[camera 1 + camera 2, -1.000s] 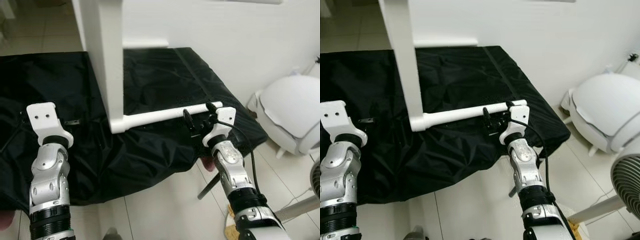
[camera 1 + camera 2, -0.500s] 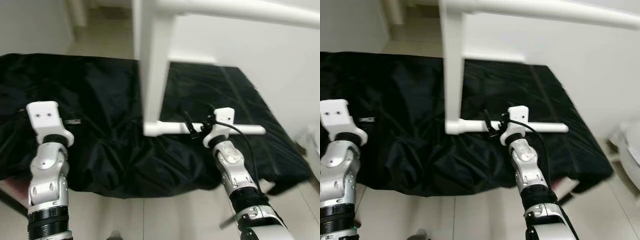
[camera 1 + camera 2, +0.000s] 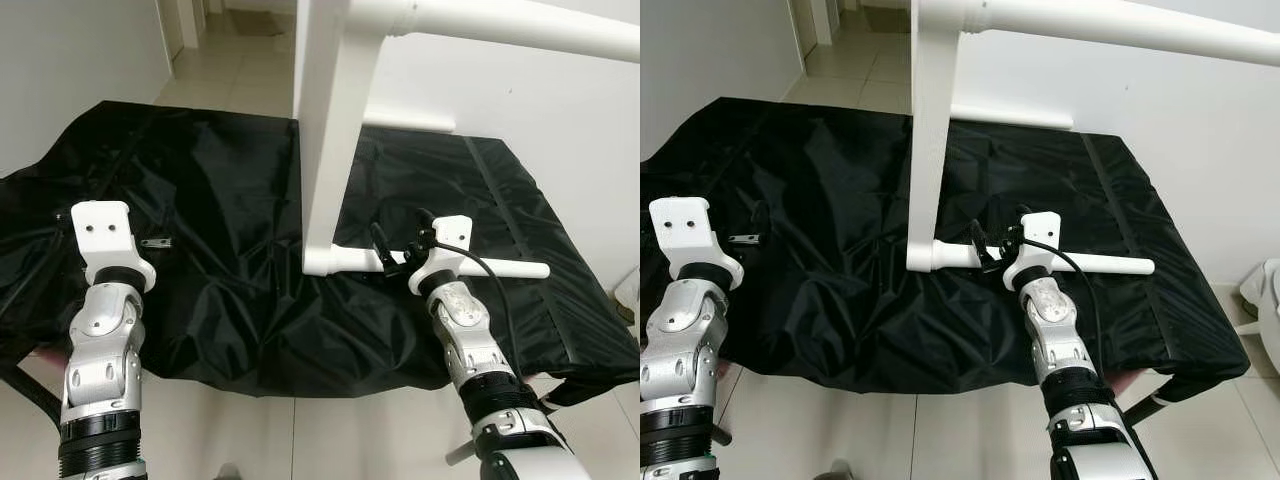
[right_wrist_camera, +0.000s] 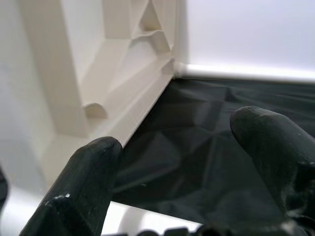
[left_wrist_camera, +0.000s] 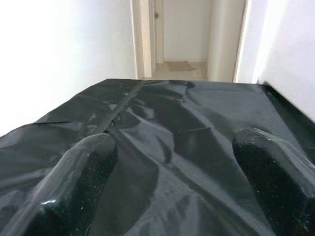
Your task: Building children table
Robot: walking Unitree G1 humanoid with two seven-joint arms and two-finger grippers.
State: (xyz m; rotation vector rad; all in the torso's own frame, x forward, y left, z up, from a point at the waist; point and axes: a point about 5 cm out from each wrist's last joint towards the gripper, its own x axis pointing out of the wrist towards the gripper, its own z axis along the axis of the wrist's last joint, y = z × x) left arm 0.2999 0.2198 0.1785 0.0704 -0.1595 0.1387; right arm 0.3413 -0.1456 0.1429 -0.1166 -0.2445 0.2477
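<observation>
Black sheeting point(image 3: 220, 260), glossy and wrinkled, covers the work table ahead and carries the task's thing. Since half a second ago the whole scene has slid sideways and sharpened, which is the camera moving; a pale tiled hallway point(image 3: 225, 60) at the far end is in sight that was blurred before. The white plastic children's table frame point(image 3: 330, 130) stands in the middle of the sheeting: a flat upright leg rising to a round top rail point(image 3: 500, 25) that crosses the upper edge, and a thinner round crossbar point(image 3: 480, 265) lying low along the sheeting from the leg's foot. No writing or label can be read anywhere on it. The right gripper point(image 3: 400, 243) sits at that crossbar as before, jaws apart above it near the leg. The left gripper point(image 5: 172, 177) hovers over bare sheeting well to the left of the leg, jaws apart, holding nothing.
</observation>
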